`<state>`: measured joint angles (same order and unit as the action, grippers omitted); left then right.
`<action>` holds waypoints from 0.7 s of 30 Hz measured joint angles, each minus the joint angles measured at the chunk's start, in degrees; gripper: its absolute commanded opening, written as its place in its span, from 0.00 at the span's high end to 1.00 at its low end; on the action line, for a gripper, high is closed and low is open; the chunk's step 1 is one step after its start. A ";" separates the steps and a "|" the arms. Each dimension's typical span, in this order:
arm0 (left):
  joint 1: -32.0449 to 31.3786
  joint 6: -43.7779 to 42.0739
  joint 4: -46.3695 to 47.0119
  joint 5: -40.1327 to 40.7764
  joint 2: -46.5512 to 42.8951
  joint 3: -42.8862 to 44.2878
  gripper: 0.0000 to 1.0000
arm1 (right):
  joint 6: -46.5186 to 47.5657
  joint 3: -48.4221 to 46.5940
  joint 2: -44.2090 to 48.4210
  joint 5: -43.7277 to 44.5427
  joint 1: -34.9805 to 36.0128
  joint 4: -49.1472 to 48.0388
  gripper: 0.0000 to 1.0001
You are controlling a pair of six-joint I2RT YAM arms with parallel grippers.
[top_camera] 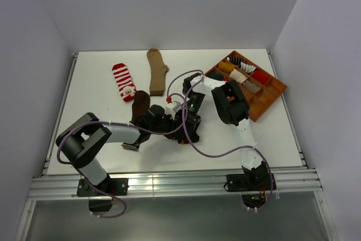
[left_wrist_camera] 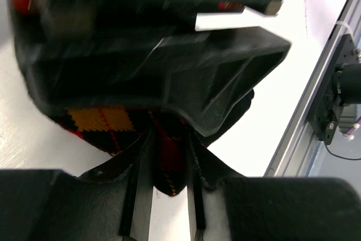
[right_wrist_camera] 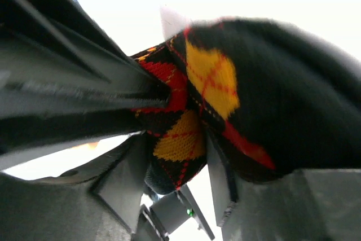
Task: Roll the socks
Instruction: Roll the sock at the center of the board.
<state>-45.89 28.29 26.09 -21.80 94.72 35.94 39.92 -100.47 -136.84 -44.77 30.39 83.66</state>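
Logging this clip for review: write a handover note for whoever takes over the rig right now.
Grippers: the left gripper is shut on the argyle sock and the right gripper is part open around it, facing each other at mid-table.
Things: the striped sock and tan sock lie flat at the back. The brown sock lies flat, partly under the left arm. The tray at right holds rolled socks.
Done: the argyle sock is bunched between the fingers, its roll unfinished.
Left: finish it, then roll the other three.
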 measured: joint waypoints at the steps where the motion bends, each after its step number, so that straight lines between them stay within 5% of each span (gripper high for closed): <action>1: 0.37 0.31 0.39 -0.35 0.15 -0.11 1.00 | -0.33 0.74 0.72 -0.50 -0.37 -0.87 0.46; 11: 4.11 3.54 4.02 -5.60 3.28 -0.20 1.00 | -1.57 5.03 8.46 -3.30 -9.70 -12.24 0.43; 21: 8.11 7.63 4.31 -12.46 8.26 2.64 1.00 | -3.13 20.52 26.05 -1.70 -15.54 -26.75 0.42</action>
<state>-37.78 35.92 30.39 -34.26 102.98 38.59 36.80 -79.94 -110.78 -46.48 14.85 56.90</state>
